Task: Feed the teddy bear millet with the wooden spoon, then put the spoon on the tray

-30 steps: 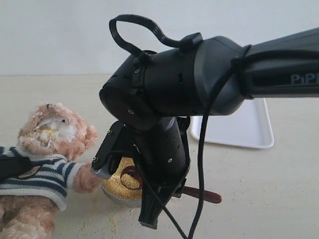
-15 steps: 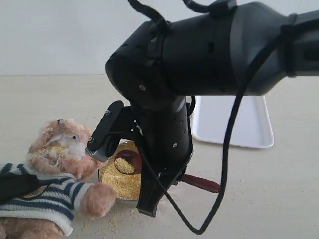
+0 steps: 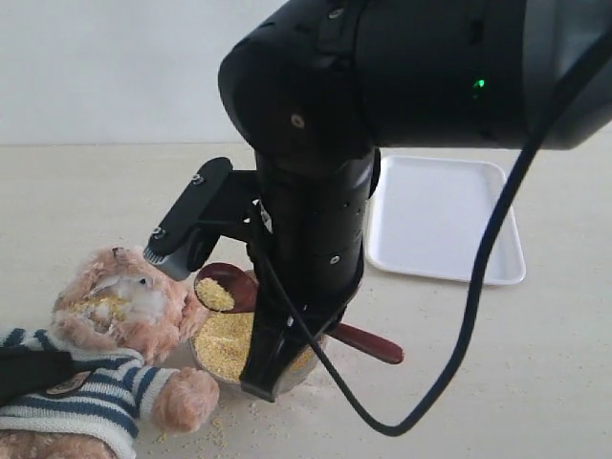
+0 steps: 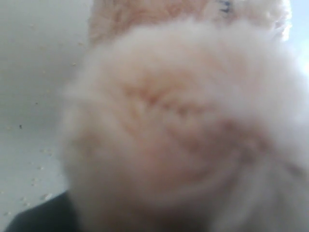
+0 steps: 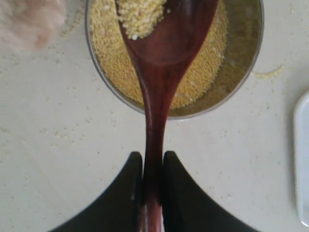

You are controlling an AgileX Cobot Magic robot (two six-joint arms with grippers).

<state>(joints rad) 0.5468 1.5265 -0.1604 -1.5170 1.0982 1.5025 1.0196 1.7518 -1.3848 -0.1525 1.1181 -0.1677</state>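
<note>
a: why does the big black right arm (image 3: 411, 86) stand so high over the round shiny steel bowl (image 5: 244, 58)?

b: i think it is carrying food; the step in hand looks like the feeding itself. the flat white rectangular plastic tray (image 3: 449, 229) waits well apart from the bowl, on its far side, for the spoon at the end.

a: and the fluffy light-brown teddy bear in the striped sweater (image 3: 124, 311)?

b: it lies just beside the bowl, so the way to its muzzle is short. the left gripper (image 3: 33, 371) shows only as a black bar across the sweater, probably steadying the bear. the left wrist view is full of fur, so i cannot tell how its jaws stand.

a: the right gripper (image 5: 151, 166)?

b: its jaws are nearly closed and pinch the slim handle of the small dark reddish-brown wooden spoon (image 5: 161, 67). the spoon head hangs above the bowl, at the edge next to the bear, with a little heap of fine yellow millet (image 5: 140, 14) on it. most grains rest in the bowl.

a: what differs from before?

b: one second ago the arm was lower and the spoon head was down at the grains. half a second ago it was just over them. now it is lifted and nearer the muzzle. the bear's head also sits nearer the bowl. the tray has not moved.
</note>
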